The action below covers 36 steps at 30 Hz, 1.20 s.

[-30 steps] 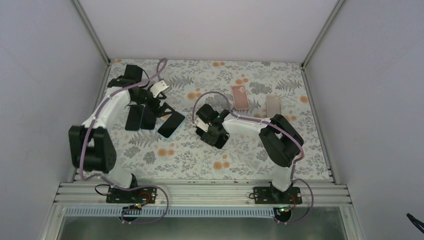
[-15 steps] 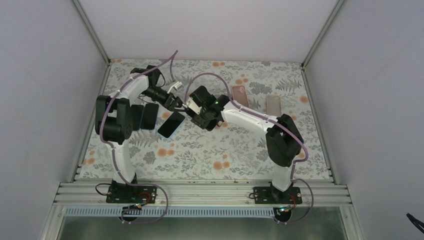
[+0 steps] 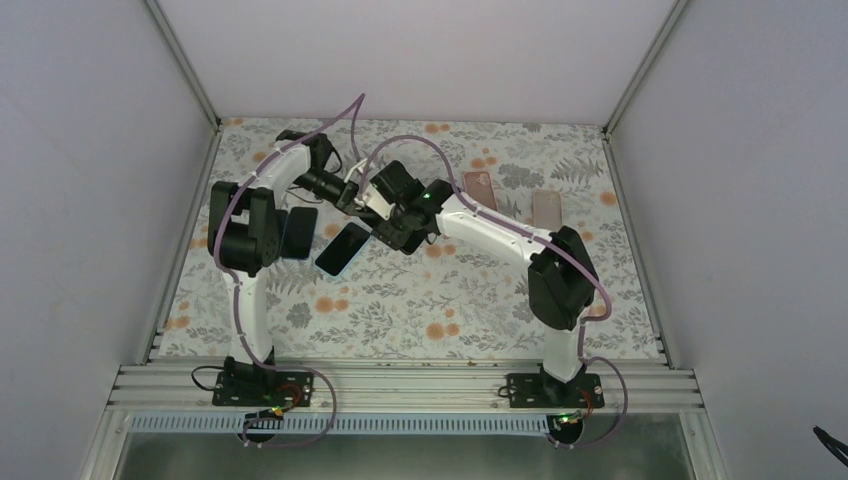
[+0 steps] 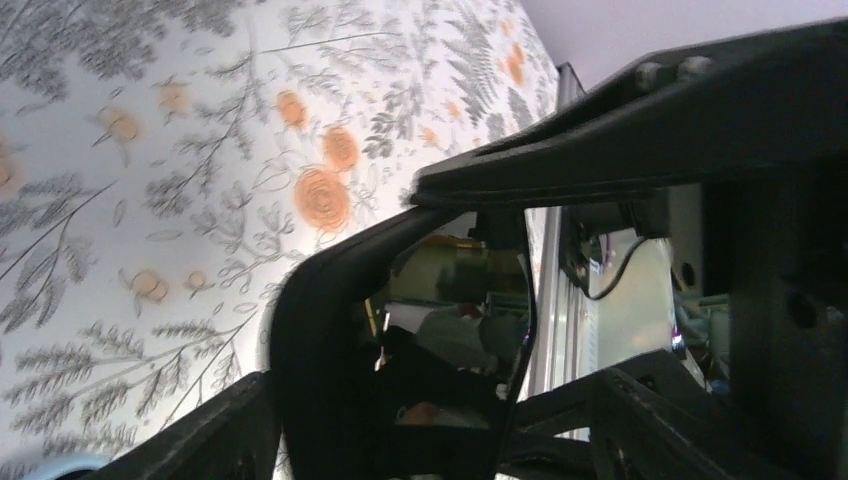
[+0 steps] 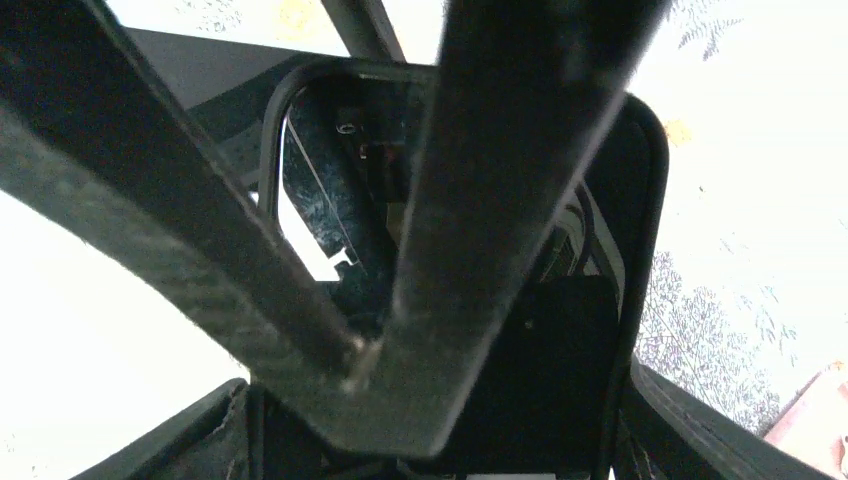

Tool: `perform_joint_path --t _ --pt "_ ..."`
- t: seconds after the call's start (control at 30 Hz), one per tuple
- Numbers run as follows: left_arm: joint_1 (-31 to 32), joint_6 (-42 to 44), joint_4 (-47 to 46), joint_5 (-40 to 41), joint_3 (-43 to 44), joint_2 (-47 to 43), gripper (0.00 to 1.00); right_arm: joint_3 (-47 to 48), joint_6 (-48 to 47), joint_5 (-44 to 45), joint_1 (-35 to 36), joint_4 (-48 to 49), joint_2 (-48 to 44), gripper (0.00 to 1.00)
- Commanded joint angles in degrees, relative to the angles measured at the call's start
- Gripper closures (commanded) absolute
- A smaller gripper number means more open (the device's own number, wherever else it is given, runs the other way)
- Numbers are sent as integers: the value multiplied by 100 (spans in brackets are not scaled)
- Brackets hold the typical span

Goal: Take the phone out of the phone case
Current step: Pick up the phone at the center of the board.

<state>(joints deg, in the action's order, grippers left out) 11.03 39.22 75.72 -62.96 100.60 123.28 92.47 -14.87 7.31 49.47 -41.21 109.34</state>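
Note:
A black phone in a black case (image 5: 600, 250) is held in the air between both arms, above the back left of the floral table (image 3: 420, 300). My right gripper (image 3: 378, 216) is shut on it across its width; the right wrist view (image 5: 440, 425) shows the phone's glossy screen within the case's rim. My left gripper (image 3: 352, 200) meets it from the left. In the left wrist view (image 4: 430, 420) the glossy screen (image 4: 450, 330) stands between my jaws, touching the left one, with a gap on the right. A left finger (image 5: 480, 200) crosses the screen.
A phone in a light blue case (image 3: 343, 248) lies on the table just below the grippers. A dark phone (image 3: 299, 232) lies to its left. Two pink cases (image 3: 480, 193) (image 3: 547, 211) lie at the back right. Enclosure walls stand on three sides.
My right gripper has carried the black cased phone up and to the left. My left arm has swung right to meet it. Both now touch at the back left.

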Motion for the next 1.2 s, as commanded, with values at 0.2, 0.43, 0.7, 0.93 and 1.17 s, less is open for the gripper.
perform_joint_path --t 0.2,0.43,0.7,0.93,1.17 --pt "73 322 206 -766 25 -110 83 414 23 -130 73 243 236 40" --pt "63 495 206 -631 120 -318 97 366 -469 -587 37 -125 -59 16" --pt "116 1051 206 -307 442 -1108 98 -426 -2136 -3079 -1001 -1256 -1461 0" --pt "715 2276 131 -106 132 -2360 98 -196 -2966 -4587 -2332 -1986 -1565 31" --pt "1203 2377 173 345 -5 -2522 98 249 -3651 -5407 -2780 -2532 -1228 34"
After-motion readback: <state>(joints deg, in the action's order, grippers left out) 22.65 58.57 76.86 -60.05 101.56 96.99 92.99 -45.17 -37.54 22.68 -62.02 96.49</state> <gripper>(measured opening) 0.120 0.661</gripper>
